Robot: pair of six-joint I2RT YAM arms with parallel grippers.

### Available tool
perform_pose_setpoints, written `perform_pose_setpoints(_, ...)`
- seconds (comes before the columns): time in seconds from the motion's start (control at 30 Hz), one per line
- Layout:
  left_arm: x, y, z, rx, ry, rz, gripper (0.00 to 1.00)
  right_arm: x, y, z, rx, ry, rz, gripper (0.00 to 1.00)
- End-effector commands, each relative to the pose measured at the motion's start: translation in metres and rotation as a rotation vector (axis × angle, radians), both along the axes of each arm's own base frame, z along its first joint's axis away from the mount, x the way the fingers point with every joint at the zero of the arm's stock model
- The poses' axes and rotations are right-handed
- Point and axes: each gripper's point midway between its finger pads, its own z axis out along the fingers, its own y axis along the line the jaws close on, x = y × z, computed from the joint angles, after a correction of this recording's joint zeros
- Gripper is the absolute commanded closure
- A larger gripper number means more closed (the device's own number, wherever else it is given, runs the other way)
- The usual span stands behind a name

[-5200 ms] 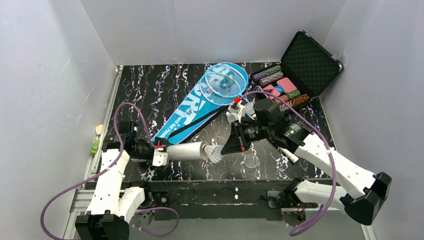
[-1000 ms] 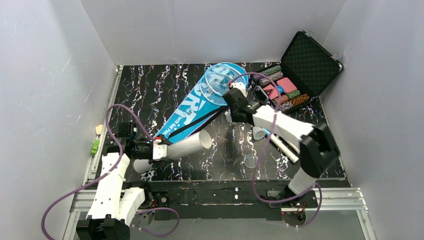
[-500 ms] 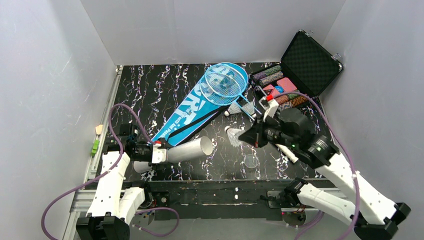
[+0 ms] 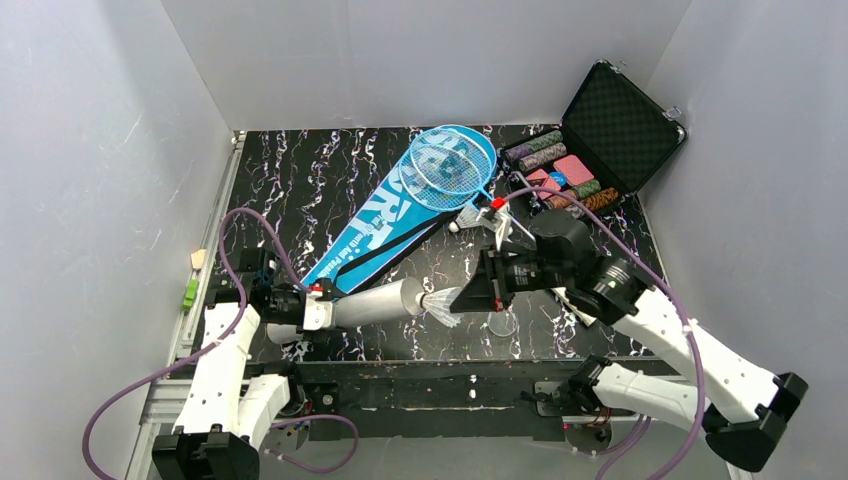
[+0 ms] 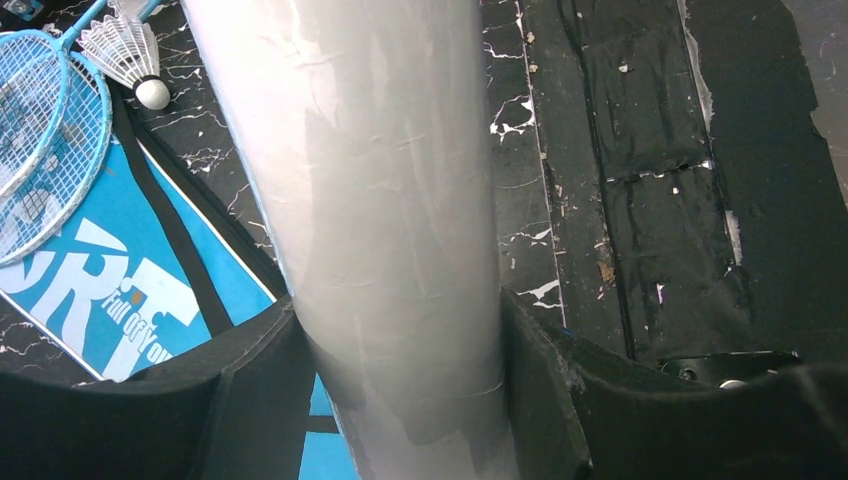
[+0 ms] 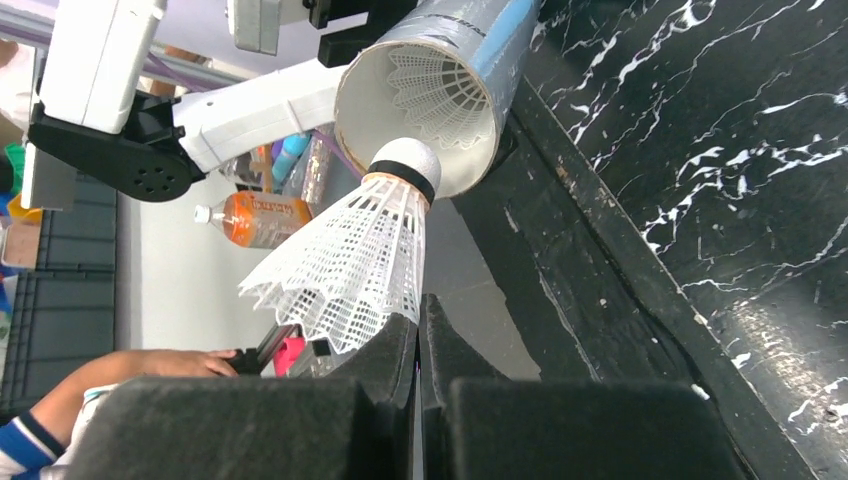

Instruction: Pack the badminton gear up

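From above, the left gripper clasps the long white tube by its rear end, while the right gripper holds a white shuttlecock at its mouth.

Left wrist: fingers spread around the tube's smooth, probably crushable wall.

Right wrist: fingers pressed together pinch the flimsy skirt's edge; the cork nose stands ahead of them, at the mouth's lower rim.

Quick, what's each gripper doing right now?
Left gripper: closed on the tube.
Right gripper: closed on a shuttlecock, its nose at the tube's mouth.
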Motion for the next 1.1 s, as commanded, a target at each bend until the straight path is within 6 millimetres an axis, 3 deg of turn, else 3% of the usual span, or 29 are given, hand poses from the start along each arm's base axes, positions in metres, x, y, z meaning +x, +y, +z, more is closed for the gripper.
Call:
perform_pose_setpoints(0.0,0.001,-0.003,0.008,-0.02,-0.062,-0.025,0.93,-0.003,0.014,0.017,0.0,-0.03,0.051,0.99)
perform_pose_setpoints(0.4,-0.001,-0.005,0.016,-0.029,-0.091,-0.039,0.93,0.02,0.046,0.001,-0.126,-0.028,-0.003,0.97)
perform_pose_setpoints(0.53,-0.003,-0.005,0.018,-0.034,-0.088,-0.039,0.93,0.022,0.051,-0.009,-0.178,-0.02,-0.017,0.69)
perform_pose_setpoints(0.63,-0.003,-0.005,0.018,-0.031,-0.088,-0.04,0.93,0.025,0.048,-0.011,-0.199,-0.025,-0.036,0.54)
perform_pose_setpoints(0.87,-0.003,-0.006,0.018,-0.039,-0.083,-0.039,0.93,0.03,0.027,0.0,-0.231,-0.095,-0.103,0.4)
perform_pose_setpoints(1.07,-0.004,-0.007,0.021,-0.051,-0.08,-0.038,0.93,0.029,0.035,-0.008,-0.192,-0.069,-0.102,0.38)
